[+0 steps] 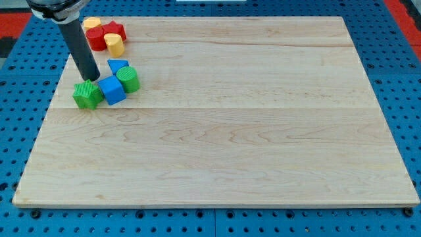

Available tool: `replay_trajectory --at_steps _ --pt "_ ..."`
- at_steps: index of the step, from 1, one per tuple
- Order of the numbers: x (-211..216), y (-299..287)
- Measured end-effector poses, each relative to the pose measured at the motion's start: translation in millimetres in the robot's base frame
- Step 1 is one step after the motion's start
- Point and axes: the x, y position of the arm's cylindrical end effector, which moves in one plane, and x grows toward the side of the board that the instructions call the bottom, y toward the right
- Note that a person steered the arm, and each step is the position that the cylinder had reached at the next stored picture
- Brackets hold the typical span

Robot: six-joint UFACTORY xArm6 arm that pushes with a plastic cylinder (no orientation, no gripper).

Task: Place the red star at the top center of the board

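Observation:
The red star (116, 30) lies near the board's top left corner, in a cluster with a red round block (97, 39), a yellow block (91, 23) and a yellow heart (115, 45). My tip (91, 79) stands below that cluster, just behind a green star (87, 95). Right of the tip lie a blue cube (113, 89), a blue triangular block (117, 66) and a green cylinder (128, 79). The rod partly hides the board behind it.
The wooden board (223, 131) lies on a blue pegboard table (401, 79). All blocks sit in the board's top left area.

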Motion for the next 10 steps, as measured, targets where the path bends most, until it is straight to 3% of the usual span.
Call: replay_trajectory --at_steps 1,3,6,8,10 --pt "0.0 3.7" --pt "-6.7 -54.7" --pt "-88.5 -57.4" --pt "-130.0 -16.9" --pt "-141.2 63.3"
